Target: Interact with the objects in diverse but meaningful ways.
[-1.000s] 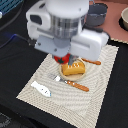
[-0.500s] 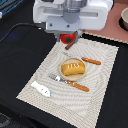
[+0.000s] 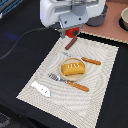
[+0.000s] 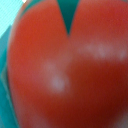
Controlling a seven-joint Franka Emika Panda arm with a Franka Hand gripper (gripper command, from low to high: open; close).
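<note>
In the exterior view my gripper (image 3: 72, 31) is shut on a red tomato (image 3: 72, 33) and holds it above the far edge of the striped placemat (image 3: 102, 95). The tomato (image 4: 65, 75) fills the wrist view, red with a green notch. A dark reddish-brown sausage stick (image 3: 71, 44) lies on the mat just below the tomato. A yellow ridged bread loaf (image 3: 73, 68) sits on a small plate (image 3: 64, 75) at the mat's middle. A white fish-like piece (image 3: 41, 89) lies near the mat's corner on the exterior view's left.
An orange-handled fork (image 3: 69, 82) lies in front of the plate, and another orange-handled utensil (image 3: 91, 61) lies behind it. A grey pot (image 3: 98, 20) and a bowl (image 3: 123, 19) stand at the back. A black cable (image 3: 25, 37) crosses the dark table.
My gripper has risen from just over the plate and moved toward the mat's far edge, carrying the tomato. The bread, fish and utensils have not moved.
</note>
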